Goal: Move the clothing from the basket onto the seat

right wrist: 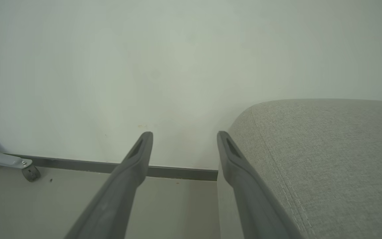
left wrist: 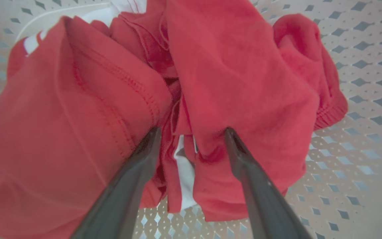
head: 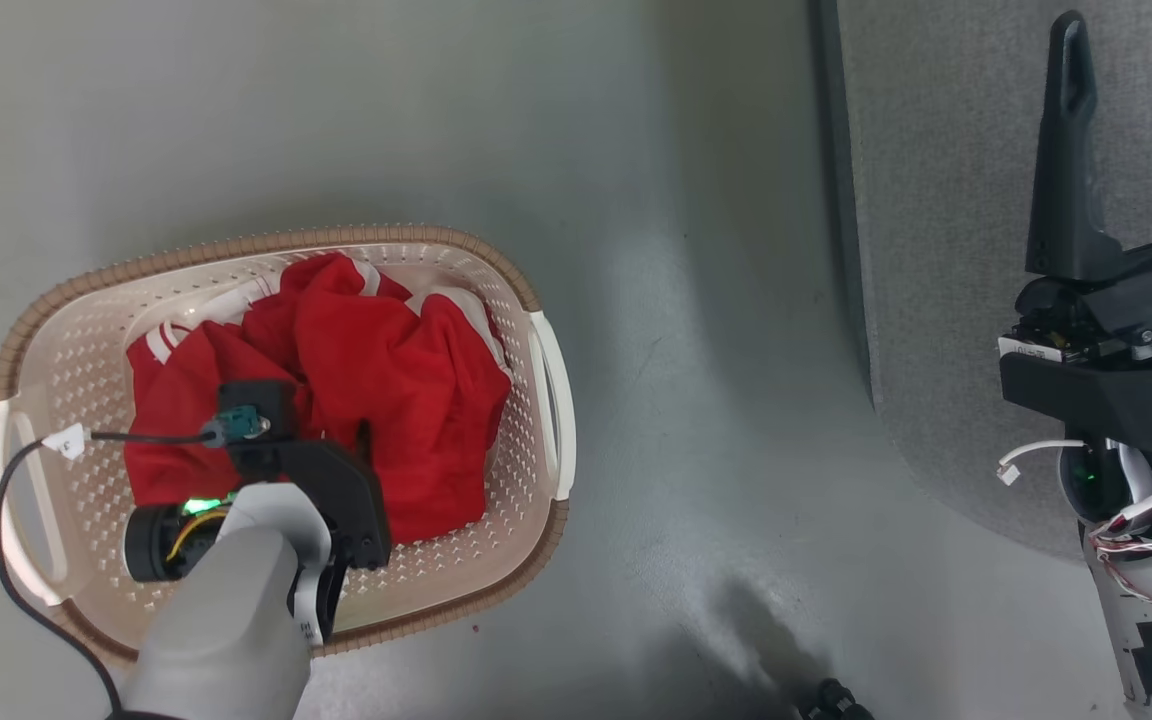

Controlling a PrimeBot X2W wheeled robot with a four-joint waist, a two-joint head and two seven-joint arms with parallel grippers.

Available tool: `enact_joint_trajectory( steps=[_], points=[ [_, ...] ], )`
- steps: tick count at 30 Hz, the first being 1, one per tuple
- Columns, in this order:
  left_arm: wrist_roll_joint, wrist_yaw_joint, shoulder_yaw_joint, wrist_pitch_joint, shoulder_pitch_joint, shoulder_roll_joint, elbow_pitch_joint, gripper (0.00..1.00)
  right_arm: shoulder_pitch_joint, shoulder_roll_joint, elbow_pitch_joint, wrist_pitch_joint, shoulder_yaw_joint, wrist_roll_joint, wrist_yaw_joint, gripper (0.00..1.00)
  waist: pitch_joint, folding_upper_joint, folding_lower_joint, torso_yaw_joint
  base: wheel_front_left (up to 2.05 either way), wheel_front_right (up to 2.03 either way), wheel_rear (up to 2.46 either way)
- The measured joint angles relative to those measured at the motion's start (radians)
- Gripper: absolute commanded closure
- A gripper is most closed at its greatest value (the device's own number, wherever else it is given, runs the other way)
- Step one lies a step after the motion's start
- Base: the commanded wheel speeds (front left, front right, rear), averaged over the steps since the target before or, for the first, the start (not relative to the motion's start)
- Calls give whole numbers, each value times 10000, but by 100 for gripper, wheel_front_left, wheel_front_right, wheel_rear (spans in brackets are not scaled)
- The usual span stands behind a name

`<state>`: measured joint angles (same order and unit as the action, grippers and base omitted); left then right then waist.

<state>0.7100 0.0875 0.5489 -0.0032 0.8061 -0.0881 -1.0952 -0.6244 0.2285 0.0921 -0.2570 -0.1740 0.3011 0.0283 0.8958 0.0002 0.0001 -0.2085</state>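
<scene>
The red clothing (head: 386,400) lies crumpled in the cream basket (head: 266,245) on the floor at the left of the head view. My left arm (head: 266,560) reaches down into the basket from above, and its wrist hides the fingers there. In the left wrist view, my left gripper (left wrist: 192,131) is open, both fingertips just above folds of the clothing (left wrist: 244,83), with a red and white fold between them. The basket's perforated wall (left wrist: 360,132) shows behind. My right gripper (head: 1131,40) stands open and empty over the grey seat (head: 936,200). The seat's rounded corner (right wrist: 327,149) lies beside my right gripper (right wrist: 184,134).
Bare grey floor (head: 716,400) separates the basket from the seat. A black cable (head: 1,520) loops from my left wrist over the basket's left handle. A small dark object (head: 836,705) sits at the bottom edge. A caster wheel (right wrist: 30,172) stands by the wall's skirting.
</scene>
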Motion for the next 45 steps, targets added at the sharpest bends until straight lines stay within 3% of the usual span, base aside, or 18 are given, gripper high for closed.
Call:
enact_joint_trajectory(
  steps=[14,15,16,17,30,45],
  points=[
    [-192,-364,94,-314,717,184,-366,0,12,-4,245,0,257,-2,71,0,638,0,0,94,0,0,0],
    [-192,-418,98,-343,720,199,-412,35,12,-17,244,0,255,-4,73,0,651,0,0,105,0,0,0],
    [-186,-451,90,-343,720,215,-481,81,12,-25,245,0,255,-19,73,0,661,0,0,113,0,0,0],
    [-186,-453,92,-341,720,224,-546,100,12,-33,247,0,257,-33,75,0,668,0,0,120,0,0,0],
    [-201,-719,280,-692,733,347,-949,100,19,-69,-245,2,326,-102,196,0,313,-2,-1,286,0,0,0],
    [-393,-1066,644,-1467,649,456,-1206,100,499,-150,-1411,2,180,-309,422,0,-1052,-2,-2,670,0,0,0]
  ],
)
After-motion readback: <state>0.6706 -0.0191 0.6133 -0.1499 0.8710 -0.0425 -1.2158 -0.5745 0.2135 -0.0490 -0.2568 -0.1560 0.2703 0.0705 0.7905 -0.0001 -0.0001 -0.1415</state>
